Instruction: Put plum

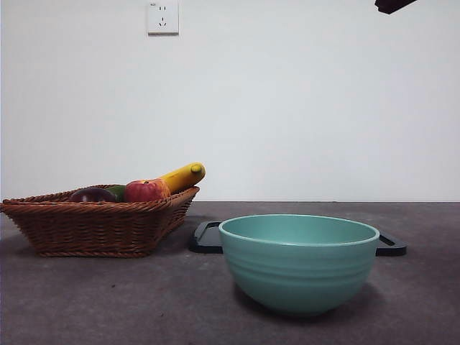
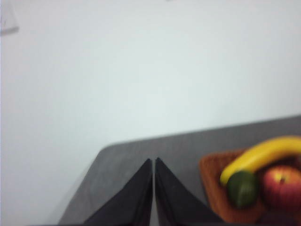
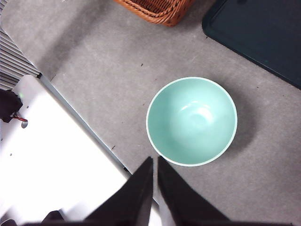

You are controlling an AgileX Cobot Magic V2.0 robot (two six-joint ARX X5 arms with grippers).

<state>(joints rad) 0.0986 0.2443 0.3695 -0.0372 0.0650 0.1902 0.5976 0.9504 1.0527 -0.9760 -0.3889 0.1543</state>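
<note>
The plum (image 1: 92,195), dark maroon and round, lies in the wicker basket (image 1: 93,224) at the left, beside a red-yellow apple (image 1: 146,190), a dark green fruit (image 1: 117,191) and a banana (image 1: 183,176). In the left wrist view my left gripper (image 2: 153,161) is shut and empty, well short of the basket (image 2: 211,186); the plum shows only in part there, at the bottom edge. High above the teal bowl (image 3: 190,120), my right gripper (image 3: 154,159) is shut with nothing in it. In the front view only a black arm tip (image 1: 392,5) shows at the top right corner.
The teal bowl (image 1: 298,262) stands empty at the front centre-right. A black tray (image 1: 207,237) lies flat behind it, to the right of the basket. The robot's white base (image 3: 51,160) borders the table's near edge.
</note>
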